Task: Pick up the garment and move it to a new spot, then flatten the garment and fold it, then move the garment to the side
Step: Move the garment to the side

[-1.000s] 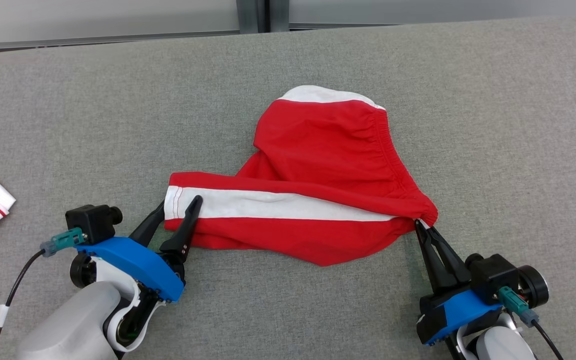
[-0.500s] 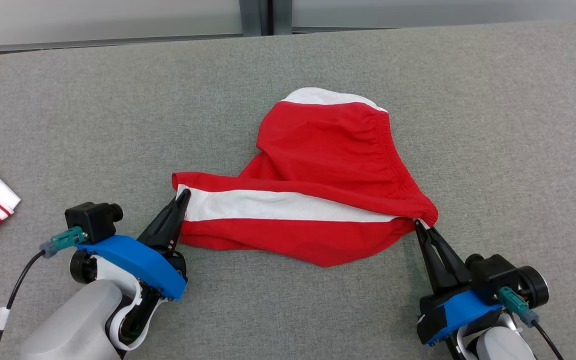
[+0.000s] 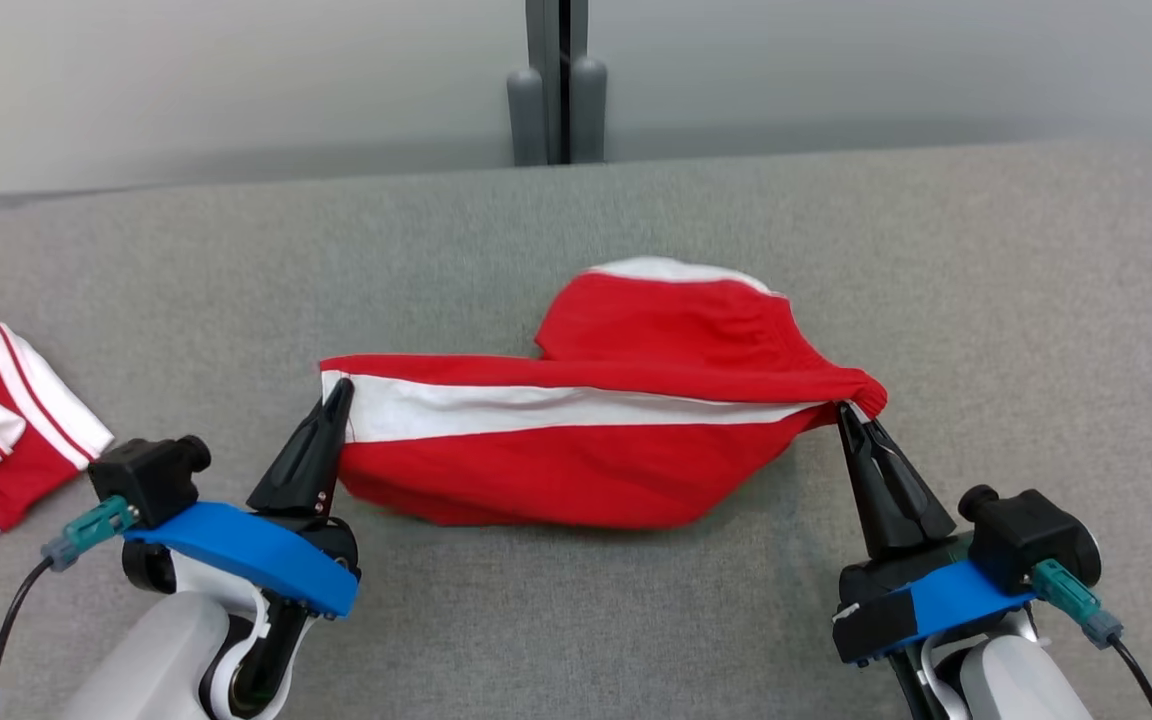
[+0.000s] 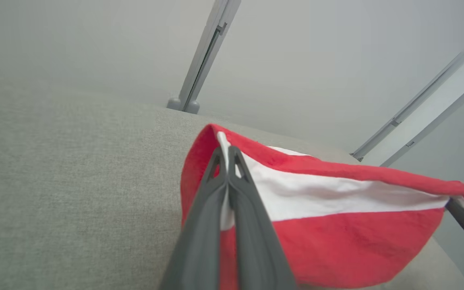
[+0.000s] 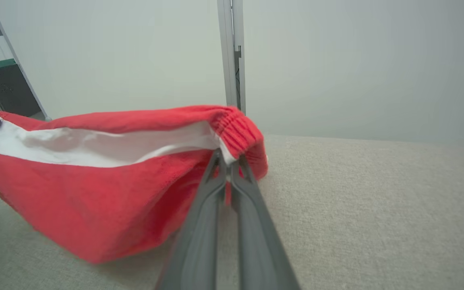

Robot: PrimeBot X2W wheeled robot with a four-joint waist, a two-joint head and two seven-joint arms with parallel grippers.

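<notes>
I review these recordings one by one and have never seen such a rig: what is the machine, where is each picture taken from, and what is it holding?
This is a two-armed robot at a grey fabric-covered table. The wide picture comes from its head camera, looking down; the other two come from wrist cameras looking along each gripper's dark fingers. The left gripper is shut on the hem end of the red garment, at its white stripe; the right gripper is shut on the elastic waistband end. The cloth is stretched between them. A second red-and-white garment lies on the table to the robot's left.
</notes>
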